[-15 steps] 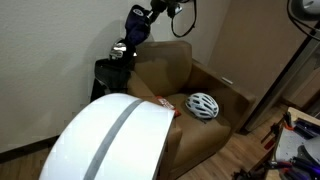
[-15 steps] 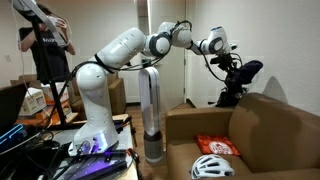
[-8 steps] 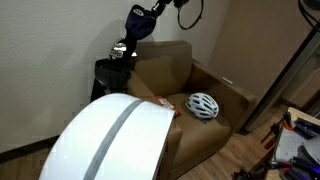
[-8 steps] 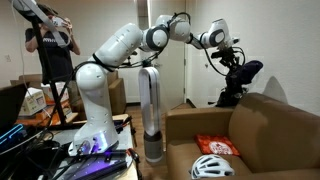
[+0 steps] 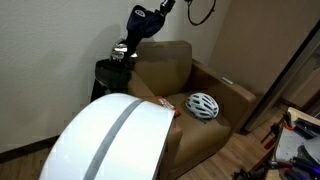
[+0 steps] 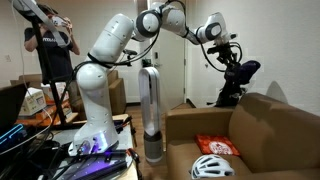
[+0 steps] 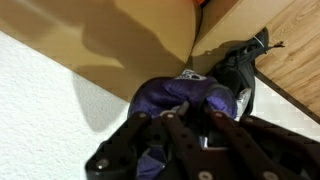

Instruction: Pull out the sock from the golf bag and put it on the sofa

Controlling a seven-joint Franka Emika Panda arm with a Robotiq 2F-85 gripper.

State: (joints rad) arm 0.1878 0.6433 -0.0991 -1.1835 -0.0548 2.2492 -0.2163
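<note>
The black golf bag [image 5: 108, 72] stands upright behind the tan-brown armchair [image 5: 165, 70], with silvery club heads at its top. Both also show in an exterior view: the bag [image 6: 232, 97] and the armchair [image 6: 270, 125]. My gripper [image 5: 155, 10] is high above the bag's top, shut on the sock [image 5: 140, 22], a bunched dark blue fabric. They also show in an exterior view as gripper [image 6: 232, 62] and sock [image 6: 247, 71]. In the wrist view my fingers [image 7: 190, 112] close round the sock [image 7: 165, 98], above the bag [image 7: 243, 72] and the armchair [image 7: 130, 30]. A small white mark shows on the blue fabric; I cannot tell the head cover apart.
A big white domed object with a grey stripe [image 5: 110, 140] fills the foreground. A white helmet [image 5: 203, 105] and a red-orange packet [image 6: 218, 146] lie on the seat. A wall [image 7: 40, 110] is close behind the bag. A grey column [image 6: 150, 110] and a person [image 6: 45, 45] stand near the robot's base.
My wrist has risen a little and shifted sideways above the bag. The blue fabric has been drawn slightly upward with it. The armchair's contents have not moved.
</note>
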